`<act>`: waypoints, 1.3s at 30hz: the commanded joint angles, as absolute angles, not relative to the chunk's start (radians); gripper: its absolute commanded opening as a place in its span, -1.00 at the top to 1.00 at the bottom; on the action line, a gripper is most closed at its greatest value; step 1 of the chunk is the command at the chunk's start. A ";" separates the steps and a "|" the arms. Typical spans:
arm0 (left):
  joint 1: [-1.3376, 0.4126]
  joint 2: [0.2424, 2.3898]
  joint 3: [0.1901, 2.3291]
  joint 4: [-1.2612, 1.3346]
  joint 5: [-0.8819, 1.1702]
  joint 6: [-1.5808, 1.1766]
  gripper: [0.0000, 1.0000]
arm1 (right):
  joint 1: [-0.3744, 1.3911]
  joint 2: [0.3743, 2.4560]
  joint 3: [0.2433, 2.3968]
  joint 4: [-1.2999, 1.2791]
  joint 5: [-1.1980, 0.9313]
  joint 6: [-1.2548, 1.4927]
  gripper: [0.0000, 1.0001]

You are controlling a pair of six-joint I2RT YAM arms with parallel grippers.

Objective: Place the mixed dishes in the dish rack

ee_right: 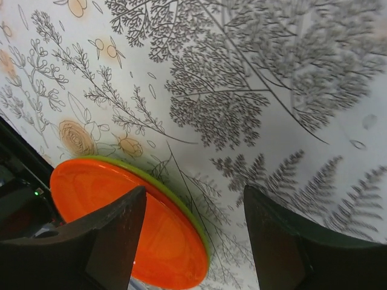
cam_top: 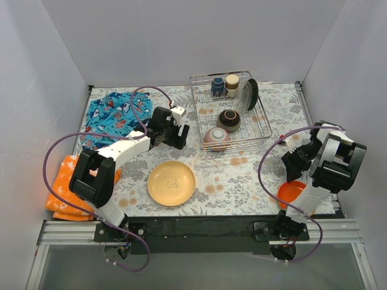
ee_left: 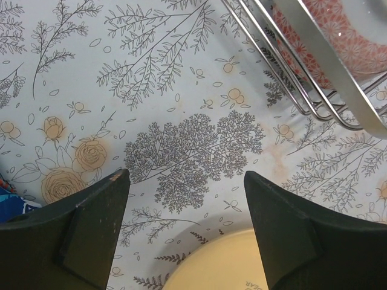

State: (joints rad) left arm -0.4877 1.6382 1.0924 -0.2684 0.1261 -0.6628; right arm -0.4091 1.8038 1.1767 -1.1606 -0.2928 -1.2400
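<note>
White walls enclose a table with a grey-and-tan botanical print. At upper centre of the overhead view, a rectangular silver wire dish rack holds a dark blue mug, a beige cup, an upright black plate, a dark brown bowl and a pink-red patterned bowl. Two plates lie flat outside it: a round tan-yellow plate at lower centre and a round orange plate at lower right, by the table's near edge. The left gripper hovers wide open and empty between the yellow plate and the rack. The right gripper is equally spread and empty above the orange plate's rim. Both plates look stiff, light, glossy and probably slippery. Lying flat, each offers only its thin rim, so a pinch across the edge seems the likely hold
</note>
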 commanded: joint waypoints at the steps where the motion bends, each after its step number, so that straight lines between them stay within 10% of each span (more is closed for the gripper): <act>1: -0.492 1.654 1.098 -0.291 0.101 -0.627 -0.52 | -0.377 1.730 1.046 -0.999 -0.184 -1.554 -0.46; 15: -0.492 1.744 1.204 -0.304 0.129 -0.618 -0.51 | -0.376 1.692 0.980 -0.888 -0.202 -1.523 0.17; 24: -0.492 1.744 1.204 -0.299 0.133 -0.627 -0.51 | -0.373 1.609 0.969 -0.839 -0.253 -1.466 0.96; 39: -0.491 1.715 1.180 -0.284 0.146 -0.640 -0.51 | -0.307 1.405 0.992 -0.998 -0.388 -1.497 0.97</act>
State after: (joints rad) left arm -0.4877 1.7473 1.1755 -0.3058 0.1310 -0.6361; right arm -0.3073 1.4738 0.9489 -0.9104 -0.3222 -1.4696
